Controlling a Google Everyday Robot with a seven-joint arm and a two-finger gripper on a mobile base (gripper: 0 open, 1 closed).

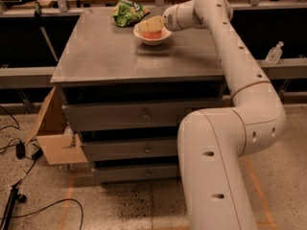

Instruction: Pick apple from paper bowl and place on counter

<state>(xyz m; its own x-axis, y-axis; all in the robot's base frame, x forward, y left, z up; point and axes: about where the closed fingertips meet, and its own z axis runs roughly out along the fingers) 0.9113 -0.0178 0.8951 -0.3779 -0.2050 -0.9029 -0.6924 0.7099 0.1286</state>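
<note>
Gripper (150, 24) is down over the bowl (163, 37) near the tabletop's (120, 54) far edge, arm reaching in from the right. The apple (152, 34) sits in the bowl directly beneath, its pink showing just below, probably touching. Jaws apart or clamped? Can't tell from here. The way out looks straight up, then toward the near side.

Reddish apple (153, 34) in white paper bowl (164, 35) on counter (115, 54), hand (149, 24) just above
</note>
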